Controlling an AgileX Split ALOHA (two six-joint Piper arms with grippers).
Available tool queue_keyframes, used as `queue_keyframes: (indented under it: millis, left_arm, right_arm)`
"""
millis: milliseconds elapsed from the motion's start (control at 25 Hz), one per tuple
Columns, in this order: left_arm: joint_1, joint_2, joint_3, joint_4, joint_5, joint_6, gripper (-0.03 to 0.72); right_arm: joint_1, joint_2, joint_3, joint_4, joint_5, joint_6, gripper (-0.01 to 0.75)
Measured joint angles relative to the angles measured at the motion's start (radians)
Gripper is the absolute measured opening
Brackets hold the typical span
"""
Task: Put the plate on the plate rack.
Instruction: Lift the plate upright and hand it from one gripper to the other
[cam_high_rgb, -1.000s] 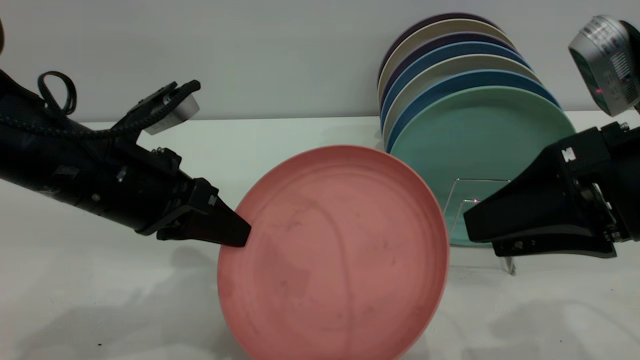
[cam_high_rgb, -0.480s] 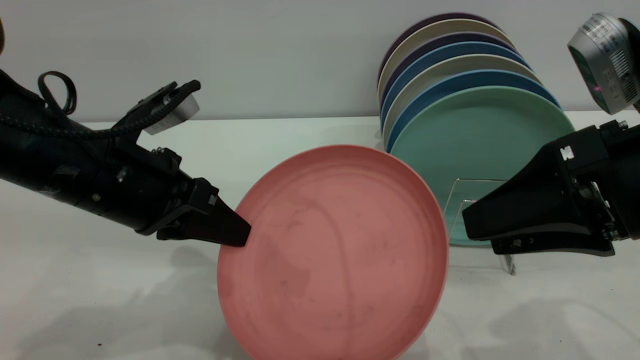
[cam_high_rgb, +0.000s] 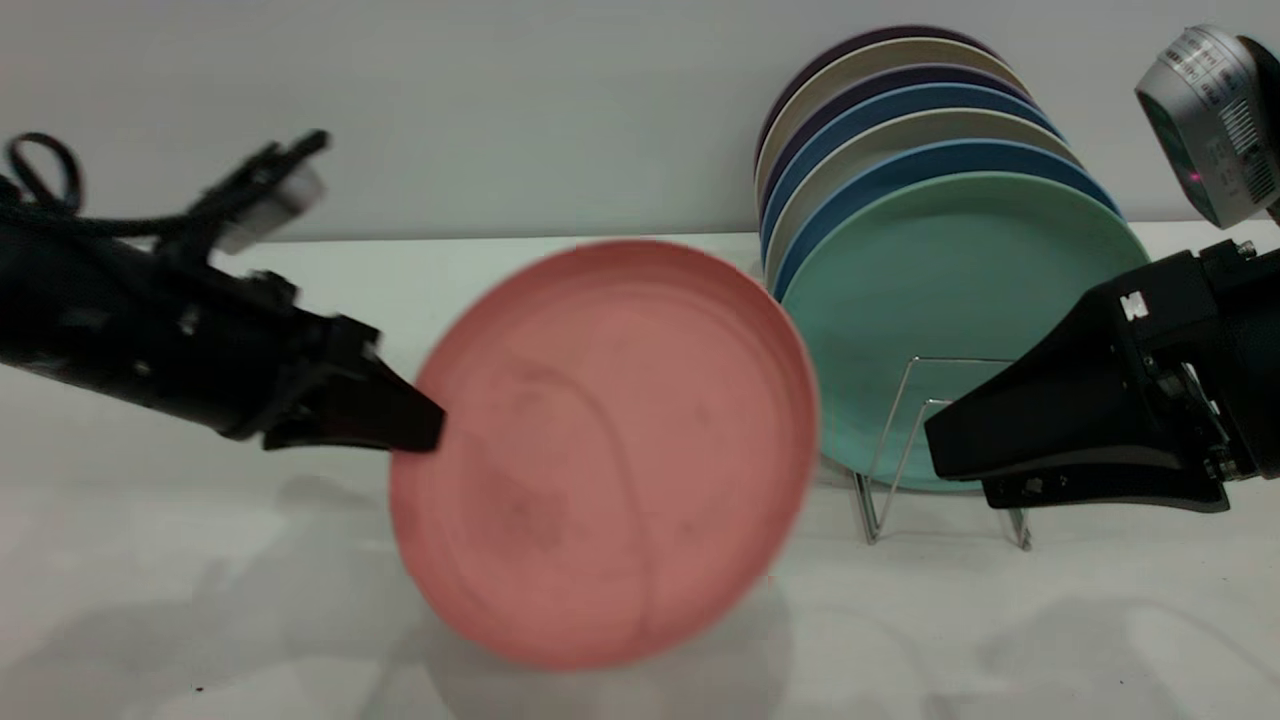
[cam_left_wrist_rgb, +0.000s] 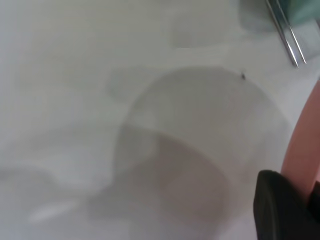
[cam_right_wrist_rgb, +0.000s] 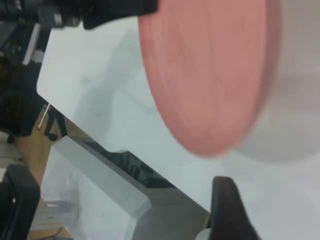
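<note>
The salmon-pink plate (cam_high_rgb: 610, 450) hangs tilted, nearly upright, above the white table, left of the plate rack (cam_high_rgb: 893, 420). My left gripper (cam_high_rgb: 432, 432) is shut on the plate's left rim. In the left wrist view the pink rim (cam_left_wrist_rgb: 302, 160) sits pinched beside a black finger (cam_left_wrist_rgb: 277, 210). My right gripper (cam_high_rgb: 935, 440) hovers in front of the rack's right side, open and holding nothing. The right wrist view shows the plate (cam_right_wrist_rgb: 210, 70) well apart from its own finger (cam_right_wrist_rgb: 227, 210). The rack's front wire loops stand free.
A teal-green plate (cam_high_rgb: 950, 290) stands in the rack, with several blue, beige and dark plates (cam_high_rgb: 880, 110) behind it. The table edge (cam_right_wrist_rgb: 100, 150) shows in the right wrist view. A grey wall runs behind the table.
The left arm has moved the plate slightly to the left, away from the rack. The right gripper has stayed almost still.
</note>
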Motion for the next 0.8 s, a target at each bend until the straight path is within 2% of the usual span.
queue_keyframes:
  millis: [80,240,800]
  left_arm:
    - [0.025,0.000,0.000,-0.001,0.038,0.000,0.012]
    - [0.030,0.000,0.000,-0.003,0.072,0.016,0.012]
    - [0.028,-0.064,0.000,-0.003,0.081,0.051,0.012]
  right_arm:
    - [0.000,0.000,0.000,0.000,0.000,0.000,0.455]
    - [0.000,0.000,0.000,0.000,0.000,0.000,0.455]
    - [0.000,0.000,0.000,0.049,0.047,-0.036,0.455]
